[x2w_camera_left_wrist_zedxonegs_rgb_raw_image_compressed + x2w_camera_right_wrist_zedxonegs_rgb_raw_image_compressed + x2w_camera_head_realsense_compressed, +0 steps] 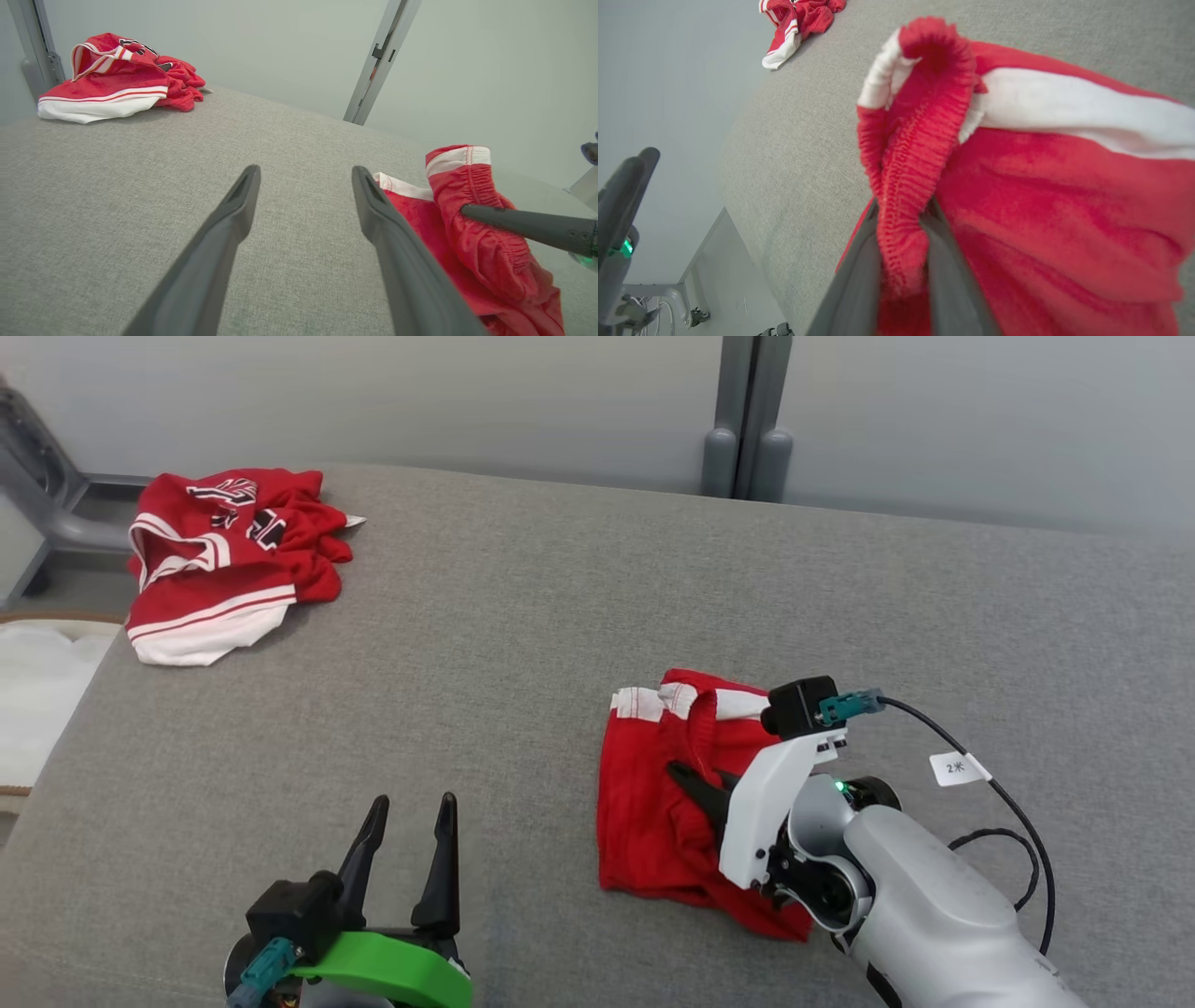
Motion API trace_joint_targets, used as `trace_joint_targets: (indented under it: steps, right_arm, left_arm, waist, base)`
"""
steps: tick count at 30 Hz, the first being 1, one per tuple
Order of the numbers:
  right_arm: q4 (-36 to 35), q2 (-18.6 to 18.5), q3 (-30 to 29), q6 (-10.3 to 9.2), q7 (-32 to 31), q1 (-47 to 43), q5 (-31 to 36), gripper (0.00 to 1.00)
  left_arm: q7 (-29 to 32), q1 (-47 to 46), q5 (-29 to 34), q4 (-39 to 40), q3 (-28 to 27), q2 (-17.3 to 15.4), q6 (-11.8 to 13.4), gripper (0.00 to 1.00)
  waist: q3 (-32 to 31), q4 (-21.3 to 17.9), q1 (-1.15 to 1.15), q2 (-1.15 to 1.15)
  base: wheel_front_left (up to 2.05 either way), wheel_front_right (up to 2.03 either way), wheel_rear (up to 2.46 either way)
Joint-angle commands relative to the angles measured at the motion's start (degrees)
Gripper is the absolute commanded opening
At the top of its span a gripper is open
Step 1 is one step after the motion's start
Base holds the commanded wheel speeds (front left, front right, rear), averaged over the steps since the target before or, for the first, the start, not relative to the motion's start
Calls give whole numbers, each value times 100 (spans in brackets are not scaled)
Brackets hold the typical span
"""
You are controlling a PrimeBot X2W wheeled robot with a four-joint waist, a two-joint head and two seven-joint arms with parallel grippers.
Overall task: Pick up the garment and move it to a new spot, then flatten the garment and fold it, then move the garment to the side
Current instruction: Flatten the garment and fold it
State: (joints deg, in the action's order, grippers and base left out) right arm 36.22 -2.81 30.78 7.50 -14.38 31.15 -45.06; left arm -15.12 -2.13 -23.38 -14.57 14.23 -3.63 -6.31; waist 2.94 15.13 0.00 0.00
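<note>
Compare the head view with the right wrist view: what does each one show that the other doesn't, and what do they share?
Head view: the black lettering on the jersey, and a white-tagged cable. Right wrist view: up close, the elastic waistband of the shorts pinched in the right gripper. Both: jersey, shorts, grey cushion.

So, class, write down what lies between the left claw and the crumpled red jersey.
Nothing but bare grey cushion: in the head view the stretch from the open left claw to the jersey holds no object. The left wrist view agrees.
</note>
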Motion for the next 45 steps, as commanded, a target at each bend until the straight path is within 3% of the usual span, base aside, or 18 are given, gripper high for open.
trace_joint_targets:
  steps: [1,12,19,24,31,37,45]
  right_arm:
    - [138,-16,106,-3,127,113,-100,100]
    - [429,-20,898,-3,1006,669,-630,100]
    - [829,-26,886,-4,2052,1074,484,100]
    - [1144,-19,386,-4,2691,1136,1216,100]
    - [992,-28,-722,-4,2955,551,2140,100]
    - [-125,-19,-1915,-4,2960,-582,2966,100]
    - [-1430,-18,-2649,-4,2962,-2041,3104,100]
  left_arm:
    - [-3,-99,46,-12,-28,9,-23,100]
    - [-4,-116,120,22,-88,51,-36,100]
    - [-3,-251,221,101,-130,59,-55,100]
    - [-3,-357,361,100,-218,58,-57,100]
    - [-3,-170,483,61,-428,64,6,100]
    - [-3,78,523,35,-603,67,20,100]
    - [-4,422,570,94,-745,71,-9,100]
  waist:
    - [67,135,0,0]
    - [104,-33,0,0]
    - [63,-377,0,0]
    - [-60,-668,0,0]
    - [-307,-1021,0,0]
    - [-393,-1172,0,0]
    - [-428,-1253,0,0]
  base:
    - [0,0,0]
    - [0,0,0]
    - [0,0,0]
    - [0,0,0]
    - [0,0,0]
    - [0,0,0]
    - [0,0,0]
